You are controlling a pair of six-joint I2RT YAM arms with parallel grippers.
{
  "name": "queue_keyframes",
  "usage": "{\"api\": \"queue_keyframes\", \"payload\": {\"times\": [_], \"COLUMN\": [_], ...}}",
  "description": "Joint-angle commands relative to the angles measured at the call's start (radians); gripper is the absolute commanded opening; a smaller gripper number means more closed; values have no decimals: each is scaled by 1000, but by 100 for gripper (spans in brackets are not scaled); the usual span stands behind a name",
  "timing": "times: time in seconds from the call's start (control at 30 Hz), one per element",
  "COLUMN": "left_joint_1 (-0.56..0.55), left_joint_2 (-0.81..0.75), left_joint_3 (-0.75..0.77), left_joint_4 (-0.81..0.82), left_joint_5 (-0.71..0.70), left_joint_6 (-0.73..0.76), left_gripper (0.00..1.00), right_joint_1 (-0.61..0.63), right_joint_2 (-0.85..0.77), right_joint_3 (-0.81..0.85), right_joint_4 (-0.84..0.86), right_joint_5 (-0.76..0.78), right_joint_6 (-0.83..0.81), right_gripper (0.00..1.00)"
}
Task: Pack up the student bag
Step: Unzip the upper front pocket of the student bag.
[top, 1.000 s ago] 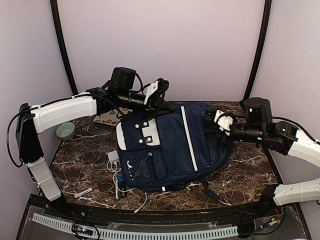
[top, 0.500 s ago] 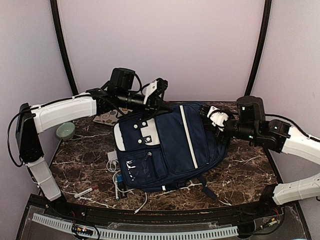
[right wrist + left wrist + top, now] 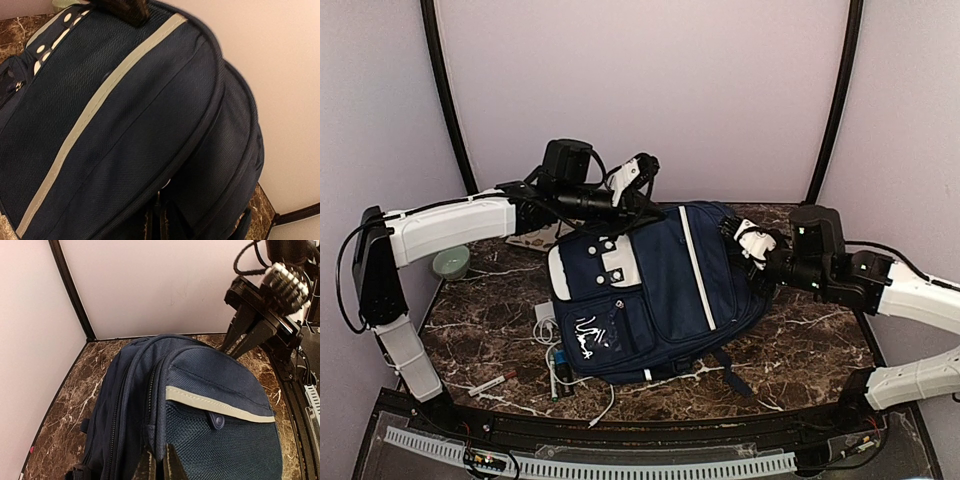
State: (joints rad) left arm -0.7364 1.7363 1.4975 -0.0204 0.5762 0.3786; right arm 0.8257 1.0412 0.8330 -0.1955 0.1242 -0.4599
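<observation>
From above, the right gripper (image 3: 733, 230) has moved in and pinched shut on the student bag (image 3: 665, 290), which is held propped up. In the left wrist view, the left gripper (image 3: 156, 466) squeezes the bag's cloth tight. The right wrist view shows its fingers (image 3: 149, 220) closed on blue cloth.

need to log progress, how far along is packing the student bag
Early. Done: the student bag is held propped up, but nothing is visibly packed. In hand: the left jaws and the right jaws are each shut on its fabric, at opposite sides. Left: a white charger, pens and a marker lie loose by its near-left corner, and no open compartment shows.
</observation>
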Motion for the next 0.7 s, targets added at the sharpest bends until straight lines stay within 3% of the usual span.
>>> {"api": "queue_keyframes", "payload": {"times": [0.0,0.17,0.47,0.67], "left_joint_1": [55,110,176,193], "left_joint_2": [-25,20,88,109], "left_joint_3": [23,99,147,116], "left_joint_4": [219,269,289,328], "left_joint_5": [-127,-226,-381,-332], "left_joint_6": [-134,-209,-278,-359], "left_gripper": [0,0,0,0], "right_joint_1": [7,11,24,65], "right_joint_2": [-42,-59,-13,105], "right_joint_3": [-134,-200,-356,-351], "right_joint_4": [7,39,279,421], "right_joint_5": [-39,-86,-246,-302], "right_joint_6": [118,235,328,343], "right_gripper": [0,0,0,0]}}
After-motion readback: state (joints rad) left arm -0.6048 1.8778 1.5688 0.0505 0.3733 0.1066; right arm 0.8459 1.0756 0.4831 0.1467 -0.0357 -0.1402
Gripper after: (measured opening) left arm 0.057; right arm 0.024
